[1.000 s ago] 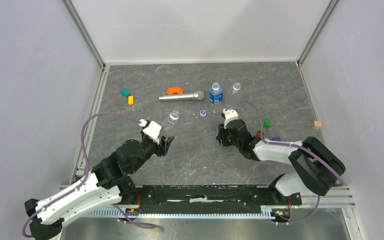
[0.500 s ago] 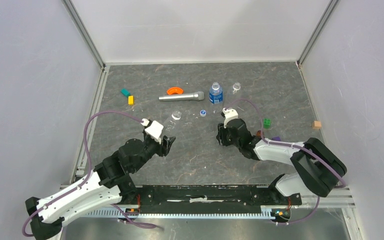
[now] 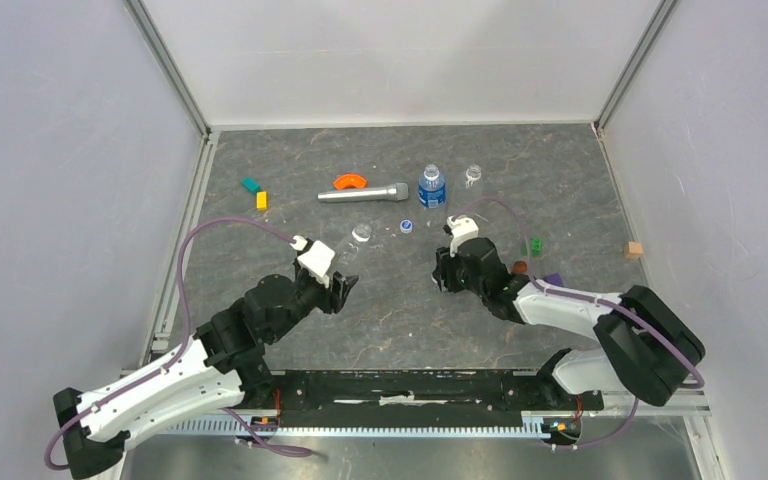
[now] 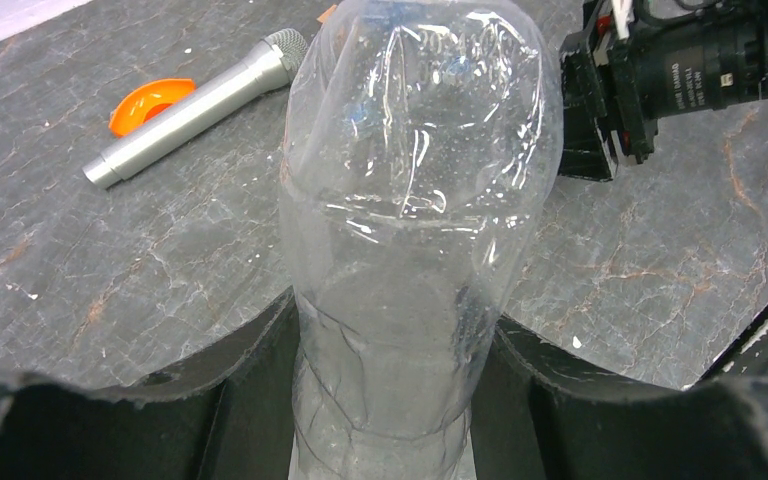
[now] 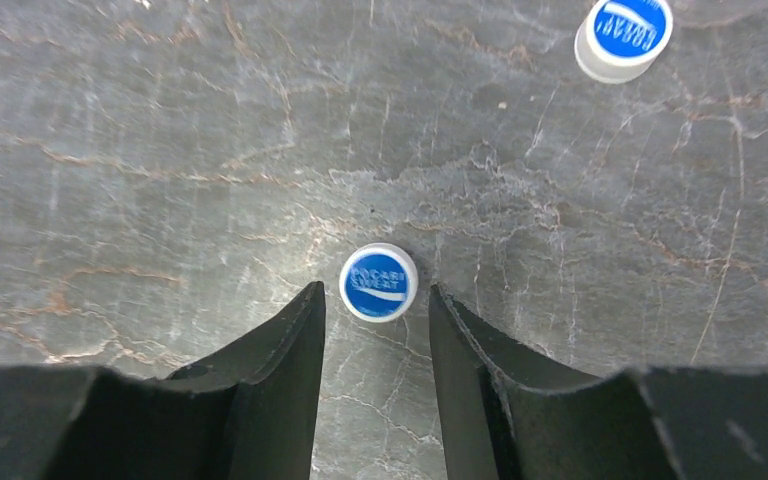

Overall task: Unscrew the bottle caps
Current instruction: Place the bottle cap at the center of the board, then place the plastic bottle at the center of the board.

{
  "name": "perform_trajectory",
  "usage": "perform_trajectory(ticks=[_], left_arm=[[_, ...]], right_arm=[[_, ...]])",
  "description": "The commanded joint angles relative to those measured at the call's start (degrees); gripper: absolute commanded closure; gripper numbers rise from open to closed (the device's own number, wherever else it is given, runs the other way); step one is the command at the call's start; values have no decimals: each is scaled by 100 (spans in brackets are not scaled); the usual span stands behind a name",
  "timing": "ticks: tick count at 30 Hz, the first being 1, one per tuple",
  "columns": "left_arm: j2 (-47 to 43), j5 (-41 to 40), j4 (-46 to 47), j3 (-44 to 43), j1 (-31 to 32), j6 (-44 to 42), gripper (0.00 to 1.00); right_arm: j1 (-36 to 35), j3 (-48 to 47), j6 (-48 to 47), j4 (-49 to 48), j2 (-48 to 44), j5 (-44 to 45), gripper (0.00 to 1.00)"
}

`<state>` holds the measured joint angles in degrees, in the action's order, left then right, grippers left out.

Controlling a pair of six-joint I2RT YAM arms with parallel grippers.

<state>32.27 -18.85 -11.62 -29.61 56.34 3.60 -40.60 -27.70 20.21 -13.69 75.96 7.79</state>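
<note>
My left gripper (image 4: 392, 318) is shut on a clear unlabelled bottle (image 4: 415, 200) and holds it above the table; from above this bottle (image 3: 362, 233) shows just past the left gripper (image 3: 342, 286). My right gripper (image 5: 375, 296) is open and points down at the table. A blue-topped bottle cap (image 5: 378, 282) lies flat right at its fingertips, touching neither finger. A second cap (image 5: 623, 35) lies farther off, also seen from above (image 3: 407, 226). A blue-labelled bottle (image 3: 431, 186) and another clear bottle (image 3: 473, 174) stand at the back.
A silver microphone (image 3: 364, 193) and an orange curved piece (image 3: 349, 181) lie at the back. Teal (image 3: 251, 185) and yellow (image 3: 261, 200) blocks sit back left. A green block (image 3: 535, 244) and a brown cube (image 3: 634, 249) sit on the right. Walls enclose three sides.
The right jaws have opened and let the cap go onto the table. The left arm has carried its bottle a little to the right.
</note>
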Motion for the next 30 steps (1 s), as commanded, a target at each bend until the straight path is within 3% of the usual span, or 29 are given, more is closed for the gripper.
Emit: perform_trajectory(ticks=[1,8,16,22,26,30], left_arm=[[7,118,337,-25,0,238,65],[-41,88,341,36,0,232,65],[53,349,715,274,0,221,63],[186,1712,1562,550,0,23,59],[510,2322,1909,564,0,132,57],[927,2830,2067,462,0,150,55]], right_arm=[[-1,16,-95,-223,386,-8,54],[3,-46,-81,-131,427,-22,54],[-1,433,41,-438,-1290,-758,50],[13,720,592,-1108,-2875,-1479,33],[10,827,1169,-1732,-3510,-1971,29],[1,799,1615,-2126,-3543,-2584,28]])
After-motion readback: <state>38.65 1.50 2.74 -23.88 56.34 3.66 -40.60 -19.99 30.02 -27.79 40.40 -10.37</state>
